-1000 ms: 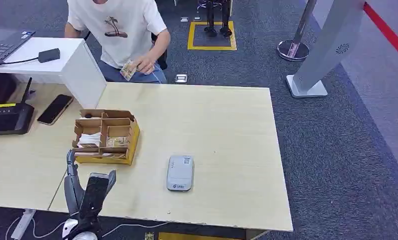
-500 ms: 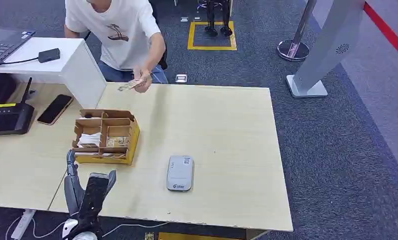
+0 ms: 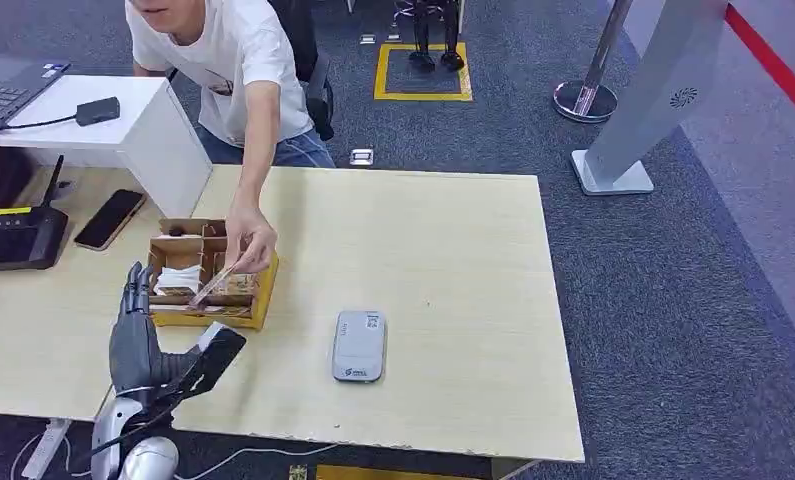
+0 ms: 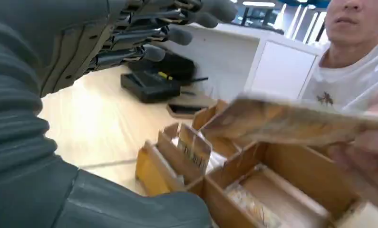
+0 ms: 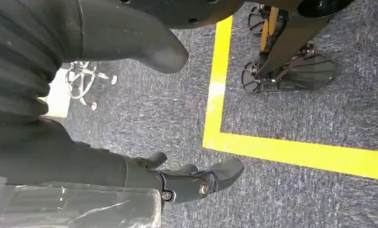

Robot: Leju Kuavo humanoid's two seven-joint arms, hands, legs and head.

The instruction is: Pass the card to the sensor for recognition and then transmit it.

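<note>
The pale wooden bench [image 3: 443,300] is filling the middle of the head view, and a person in a white shirt [image 3: 235,60] is leaning over its far edge. A white cabinet [image 3: 123,125] is standing at the bench's far left corner, with a black box-shaped device [image 3: 13,237] and a dark phone [image 3: 110,218] lying near it.

The cardboard tray [image 3: 256,296] with several compartments is sitting on the left part of the bench, and slips of paper and cards are standing in its compartments. The person's hand [image 3: 251,240] is reaching down over the tray and holding the card [image 3: 213,287] tilted just above the compartments; in the left wrist view the card [image 4: 291,124] is showing as a blurred tan strip over the tray [image 4: 253,190].

The robot's left hand [image 3: 143,345] is hovering just beside the near left corner of the tray, its fingers [image 4: 153,42] spread apart and holding nothing, not touching the card.

The grey sensor [image 3: 360,346] is lying flat on the bench, to the right of the tray and apart from it.

The right hand [image 5: 130,114] is hanging over grey carpet with a yellow line [image 5: 282,152], its fingers [image 5: 201,183] loosely curled, the thumb apart, and holding nothing.
</note>
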